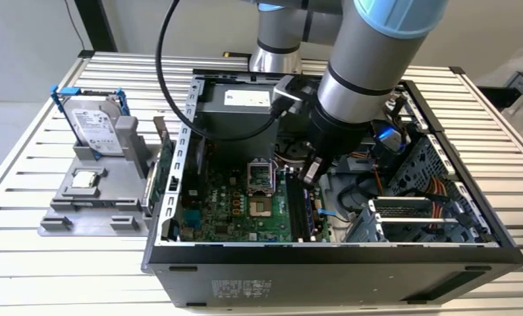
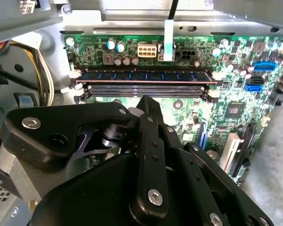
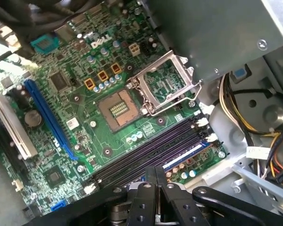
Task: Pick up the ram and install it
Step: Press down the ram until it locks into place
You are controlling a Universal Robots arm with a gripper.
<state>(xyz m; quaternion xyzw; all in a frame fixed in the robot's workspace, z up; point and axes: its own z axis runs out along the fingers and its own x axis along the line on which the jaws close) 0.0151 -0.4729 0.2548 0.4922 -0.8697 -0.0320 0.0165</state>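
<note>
Gripper (image 2: 146, 101) is clenched: in both wrist views the two fingers (image 3: 148, 197) sit pressed side by side with nothing between them, so it carries no load. In the exterior view the gripper (image 1: 310, 172) hangs down inside the open PC case (image 1: 332, 270), right over the memory slots near the case middle.

The ram (image 2: 144, 75) is not in the hand. It already stands on edge in one of the slots, chips and contact strip visible along its length, with an empty slot (image 2: 144, 89) just beside it. In the first wrist view the ram (image 3: 185, 157) shows as a bluish strip in the slot row closest to the fingertips. A closed, narrow tip fits pushing down on the top edge of a stick, which would explain why the fingers are together here. That is my read, not something seen.

The white latch tabs (image 2: 74, 74) at the slot ends look raised against the stick, but the angle is poor. I can't confirm it is fully clicked in.

The CPU socket (image 3: 117, 109) is open and empty, with its load frame swung up. On the exterior view's left, outside the case, the hard drive (image 1: 95, 125) stands in its blue frame. The processor chip (image 1: 84, 178) lies just in front of it on the grey fixture, well apart from the gripper.
</note>
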